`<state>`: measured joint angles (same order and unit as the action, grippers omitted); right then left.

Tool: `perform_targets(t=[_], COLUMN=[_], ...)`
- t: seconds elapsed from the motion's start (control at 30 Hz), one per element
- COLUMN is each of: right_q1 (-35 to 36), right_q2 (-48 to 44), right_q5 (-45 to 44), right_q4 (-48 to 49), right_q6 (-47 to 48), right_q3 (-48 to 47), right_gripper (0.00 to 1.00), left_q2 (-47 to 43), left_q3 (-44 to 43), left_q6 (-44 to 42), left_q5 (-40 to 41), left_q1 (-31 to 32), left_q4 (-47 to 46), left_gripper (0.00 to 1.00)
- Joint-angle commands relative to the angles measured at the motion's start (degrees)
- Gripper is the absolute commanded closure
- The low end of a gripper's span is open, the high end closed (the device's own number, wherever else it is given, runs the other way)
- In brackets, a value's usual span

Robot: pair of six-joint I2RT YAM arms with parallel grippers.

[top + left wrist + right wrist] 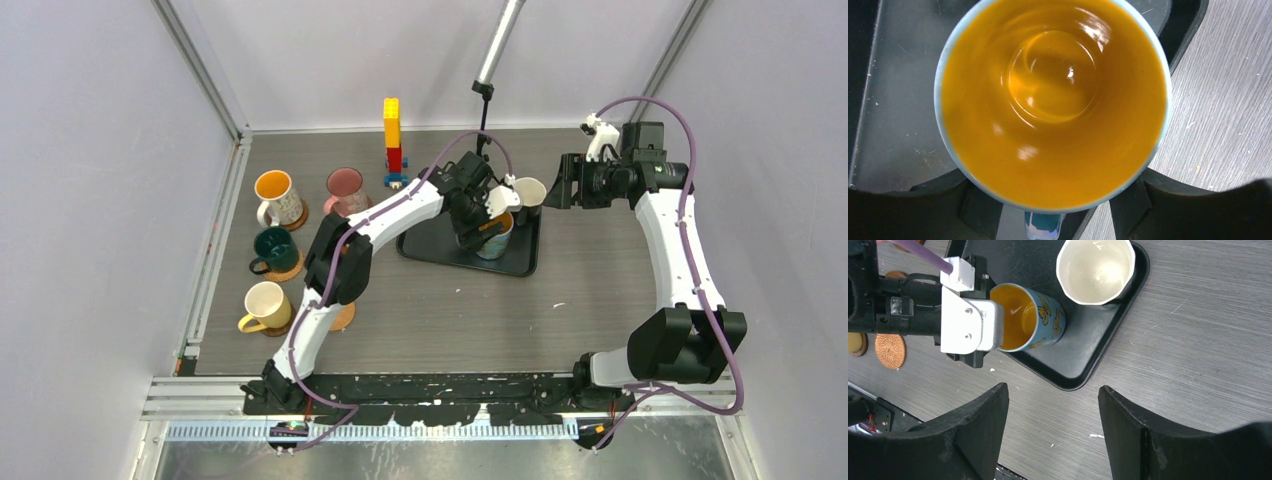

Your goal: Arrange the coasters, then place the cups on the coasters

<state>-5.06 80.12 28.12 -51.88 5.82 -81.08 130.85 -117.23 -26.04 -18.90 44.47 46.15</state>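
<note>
Top external view: the left gripper (487, 225) hangs directly over a blue mug (497, 242) with an orange interior, which stands on a black rectangular tray (440, 250). Just beyond its jaws sits a plain white mug (528, 192) at the tray's far corner, with the right gripper (553, 184) close on that mug's other side. Well left of both grippers, a patterned mug (275, 190), a pink mug (345, 186), a dark teal mug (272, 246) and a cream-yellow mug (265, 303) stand grouped, with round brown coasters (294, 214) showing beneath some of them.

Left wrist view: the blue mug's glossy orange bowl and pale rim fill the frame, and its blue handle sits between two matt black fingers (923, 210). The jaws flank the mug; whether they press it cannot be told.

Right wrist view: the right jaws stand spread and hold nothing, above a grey wood-grain surface (1198, 340). Ahead of them lies the tray's rounded corner, and butterflies pattern the blue mug's wall. Far left of the jaws lies a tan woven coaster (890, 351).
</note>
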Motion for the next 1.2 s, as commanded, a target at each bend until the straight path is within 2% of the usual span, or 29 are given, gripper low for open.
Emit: perform_targets(t=[0.0, 0.13, 0.4, 0.43, 0.63, 0.93, 1.03, 1.17], right_q1=[-0.8, -1.2, -1.4, -1.4, -1.4, -1.4, -1.4, -1.4], right_q2=[-2.4, -2.3, -1.7, -1.7, -1.6, -0.7, -0.6, -1.2], right_q5=[1.9, 2.0, 2.1, 2.0, 1.9, 2.3, 2.3, 2.3], right_q4=[1.6, 1.6, 1.9, 2.0, 3.1, 4.1, 4.1, 4.4], right_q6=[0.1, 0.2, -0.1, -0.3, -1.8, -2.7, -2.7, -2.6], right_q3=[0.0, 0.1, 0.2, 0.2, 0.8, 1.3, 1.4, 2.0], right_gripper=[0.29, 0.29, 0.29, 0.29, 0.29, 0.29, 0.29, 0.28], left_q2=[0.1, -0.2, -4.2, -5.0, -12.2, -24.7, -28.7, -35.8], left_q3=[-2.1, -1.5, 2.2, 3.1, 9.0, 24.8, 28.1, 34.1], left_q6=[-0.6, -0.2, 0.2, 0.8, 7.0, 11.8, 13.6, 11.9], left_q5=[-0.8, -0.9, 0.0, 0.3, -1.6, -3.4, -5.2, -8.3], left_q1=[0.5, 0.6, 0.5, 0.4, -2.5, -6.2, -9.1, -14.4], left_q4=[-0.1, -0.8, -3.2, -3.8, -9.6, -24.9, -27.0, -26.6], left_gripper=[0.35, 0.5, 0.97, 1.0, 1.0, 1.0, 1.0, 1.0])
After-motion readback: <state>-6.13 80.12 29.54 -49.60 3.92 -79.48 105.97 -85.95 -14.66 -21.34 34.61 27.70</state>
